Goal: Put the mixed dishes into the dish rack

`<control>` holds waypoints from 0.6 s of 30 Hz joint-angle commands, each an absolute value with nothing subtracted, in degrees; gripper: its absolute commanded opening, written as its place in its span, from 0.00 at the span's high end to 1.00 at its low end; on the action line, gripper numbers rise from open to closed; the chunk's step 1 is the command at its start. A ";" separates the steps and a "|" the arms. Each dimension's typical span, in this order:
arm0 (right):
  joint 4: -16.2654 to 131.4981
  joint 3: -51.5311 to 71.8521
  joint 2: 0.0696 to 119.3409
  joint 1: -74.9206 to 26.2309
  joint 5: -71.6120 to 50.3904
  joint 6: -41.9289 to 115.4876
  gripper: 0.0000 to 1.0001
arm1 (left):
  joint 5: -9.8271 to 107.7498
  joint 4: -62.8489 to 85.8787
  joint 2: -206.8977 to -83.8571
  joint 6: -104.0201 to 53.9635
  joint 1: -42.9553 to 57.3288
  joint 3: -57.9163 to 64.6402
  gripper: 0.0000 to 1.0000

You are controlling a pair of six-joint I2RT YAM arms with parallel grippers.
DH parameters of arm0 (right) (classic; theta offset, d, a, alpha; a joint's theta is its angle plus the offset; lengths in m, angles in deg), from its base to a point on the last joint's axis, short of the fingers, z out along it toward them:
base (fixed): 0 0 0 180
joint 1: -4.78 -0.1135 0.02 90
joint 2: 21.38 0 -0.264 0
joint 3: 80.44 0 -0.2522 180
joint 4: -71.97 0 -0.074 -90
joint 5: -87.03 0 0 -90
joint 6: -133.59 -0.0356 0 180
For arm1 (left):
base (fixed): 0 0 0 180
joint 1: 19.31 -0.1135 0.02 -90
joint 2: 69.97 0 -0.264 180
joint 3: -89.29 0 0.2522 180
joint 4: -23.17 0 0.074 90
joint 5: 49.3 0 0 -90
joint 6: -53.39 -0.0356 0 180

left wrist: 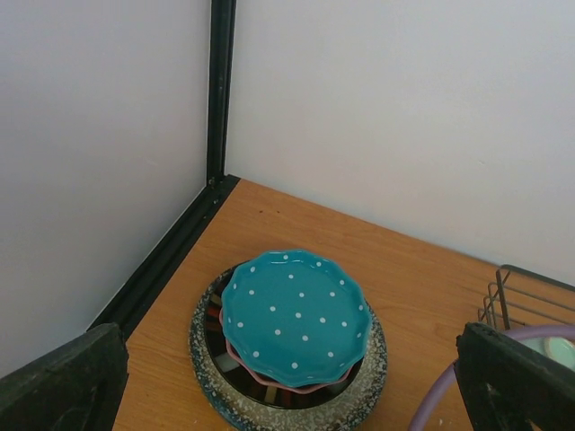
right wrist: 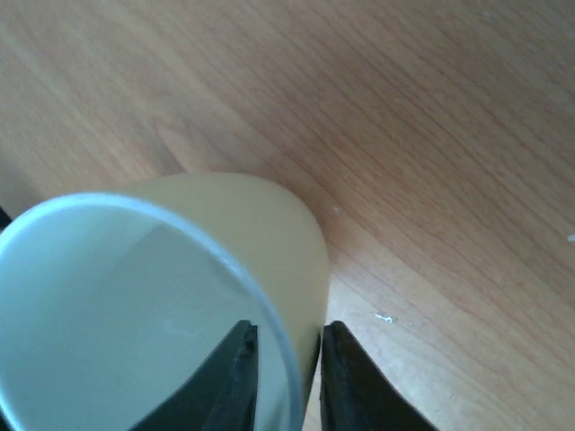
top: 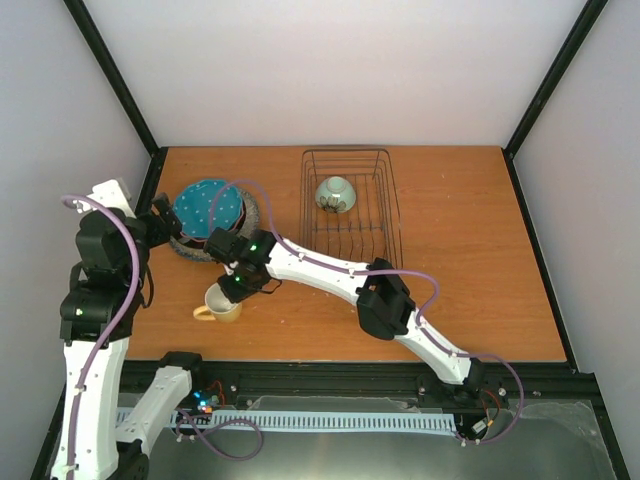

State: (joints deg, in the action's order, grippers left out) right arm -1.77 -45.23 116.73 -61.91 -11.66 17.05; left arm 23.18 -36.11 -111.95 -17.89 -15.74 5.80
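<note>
My right gripper (top: 238, 285) is closing on the rim of the yellow mug (top: 222, 303), one finger inside and one outside its wall (right wrist: 243, 233); the mug is on the table, left of the rack. The pale green bowl (top: 335, 193) sits in the dark wire dish rack (top: 390, 215). The blue dotted plate (left wrist: 296, 314) lies on the pink-red dotted plate (left wrist: 269, 379), both on the grey speckled plate (left wrist: 359, 395), at the back left. My left gripper (top: 165, 225) is open and empty just near of this stack.
A black frame post (left wrist: 218, 90) and white walls close the back-left corner by the plates. The rack's corner shows in the left wrist view (left wrist: 530, 296). A purple cable (top: 330, 262) runs along the right arm.
</note>
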 commanded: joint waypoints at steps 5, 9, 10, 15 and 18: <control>-2.00 -47.12 120.30 -62.54 -11.97 18.07 0.97 | 23.54 -34.76 -110.71 -18.78 -16.04 7.43 0.00; -1.33 -47.02 117.49 -62.50 -9.76 18.32 0.97 | 26.47 -34.47 -110.49 -18.04 -15.97 7.37 0.00; -0.90 -46.99 116.03 -62.28 -8.50 18.48 0.97 | 27.99 -34.11 -110.42 -17.56 -15.98 7.35 0.00; 4.11 -42.51 101.72 -58.41 0.90 20.81 0.97 | 41.60 -31.00 -110.58 -13.33 -15.97 6.68 0.00; 15.95 -27.61 85.91 -56.15 10.50 26.57 0.97 | 52.93 -27.80 -112.21 -9.62 -15.98 5.74 0.00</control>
